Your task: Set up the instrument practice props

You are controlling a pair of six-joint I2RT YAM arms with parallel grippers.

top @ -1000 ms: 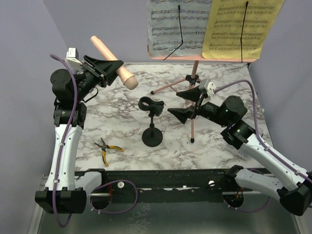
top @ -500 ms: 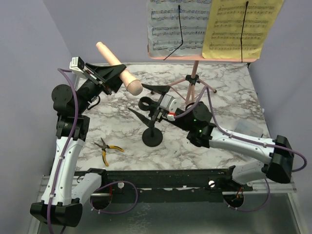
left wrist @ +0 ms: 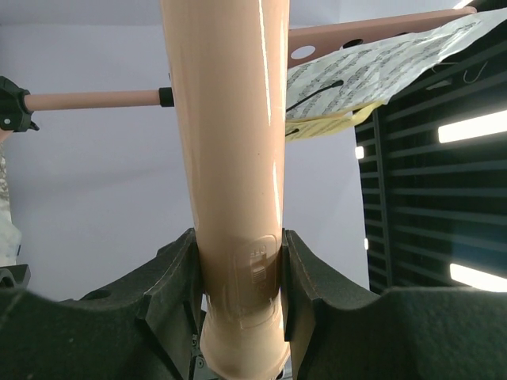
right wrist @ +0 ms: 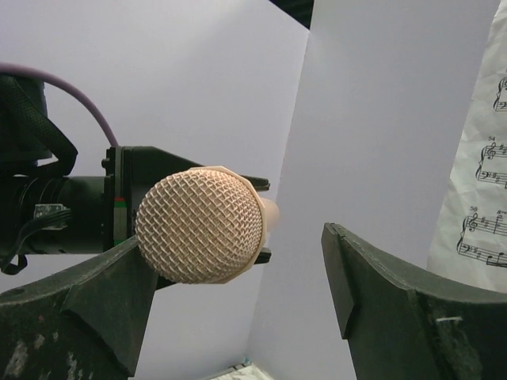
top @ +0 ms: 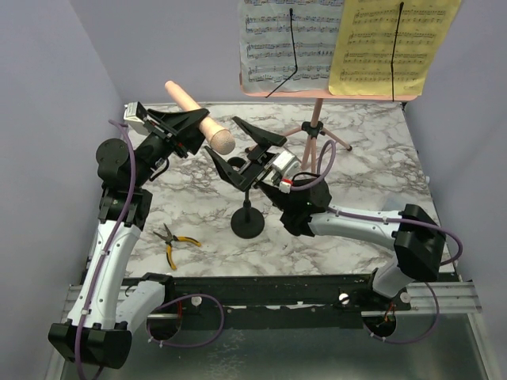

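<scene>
My left gripper (top: 188,129) is shut on the beige toy microphone (top: 181,96) and holds it in the air, mesh head down and to the right. In the left wrist view the fingers (left wrist: 309,277) clamp the microphone (left wrist: 238,158) at its switch. My right gripper (top: 226,139) stands open right at the mesh head (right wrist: 198,226), which lies beside its left finger and is not held. The black mic stand (top: 247,224) stands below on its round base. The pink music stand (top: 315,119) at the back carries a white page (top: 289,39) and a yellow page (top: 392,43).
Yellow-handled pliers (top: 176,240) lie on the marble table (top: 372,174) near the left arm. The pink tripod legs (top: 337,141) spread at the back right. Purple walls close in the left, back and right sides.
My right arm has swung left from the pink pole, past the mic stand, and lifted its open jaws to the microphone's head. The left gripper has carried the microphone a little to the right.
</scene>
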